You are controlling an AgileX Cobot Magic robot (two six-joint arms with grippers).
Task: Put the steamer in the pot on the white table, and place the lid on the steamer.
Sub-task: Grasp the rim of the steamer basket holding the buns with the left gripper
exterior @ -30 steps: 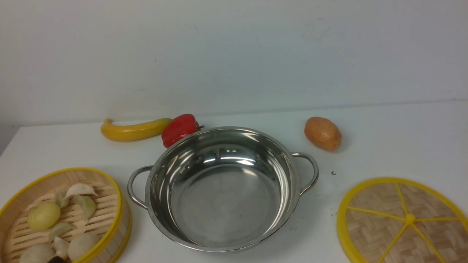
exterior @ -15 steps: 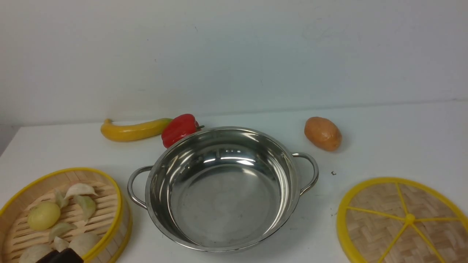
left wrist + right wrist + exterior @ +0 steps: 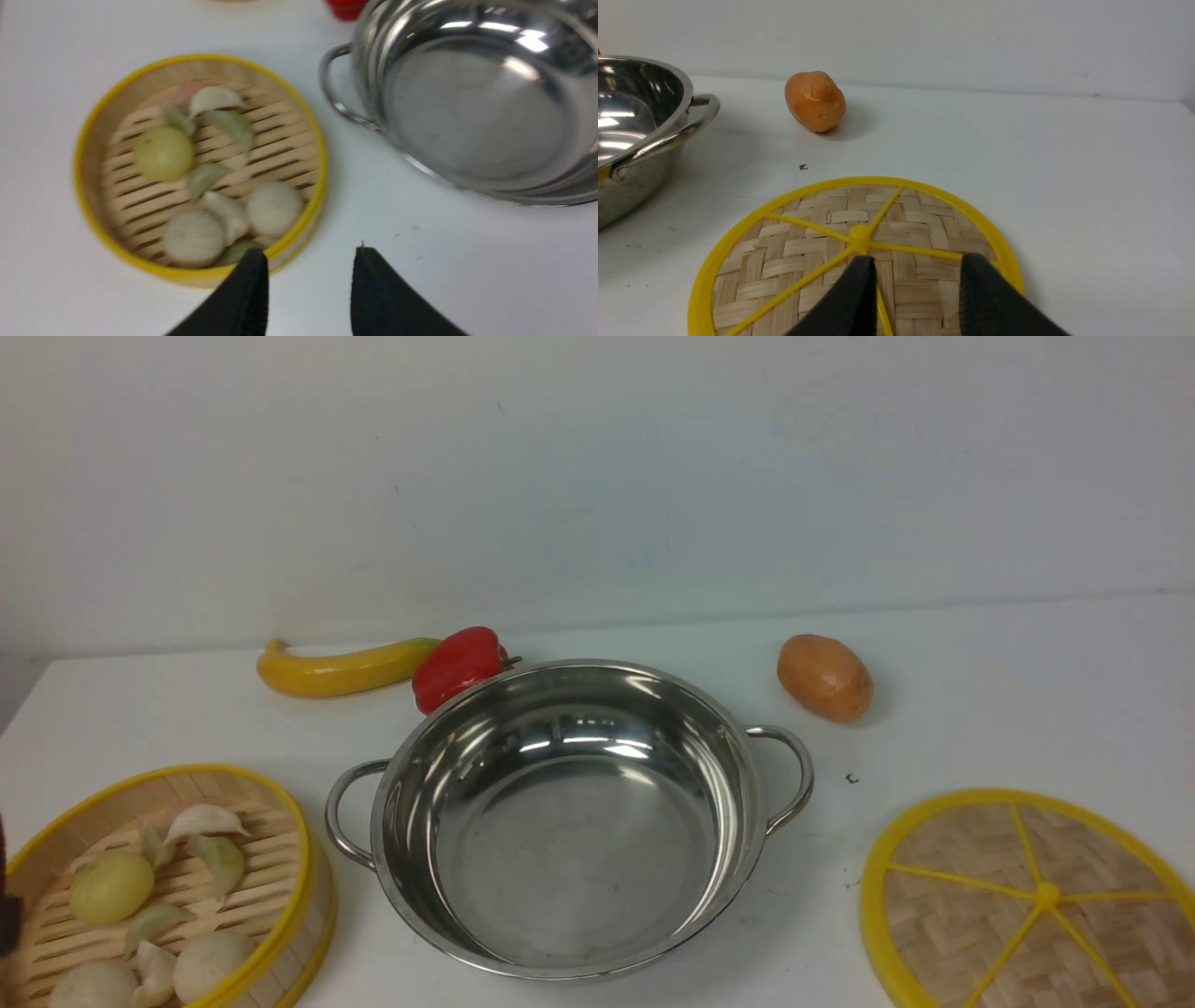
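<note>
Steamer [image 3: 187,770]: is sitting far left on the white table [image 3: 980,709], just beside the pot [image 3: 569,859], not yet inside.
Left gripper [image 3: 310,254]: is hanging open and empty, with the steamer's near rim lying just ahead. It is the nearer arm for the lift.
Lid [image 3: 1027,896]: is lying flat far right, with the right gripper [image 3: 915,261] hovering over it, open and empty.

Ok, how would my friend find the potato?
Find the big shiny steel pot in the middle. Behind its right handle lies the oval orange-brown potato. It sits alone; the red bell pepper and curved yellow fruit are on the left.
</note>
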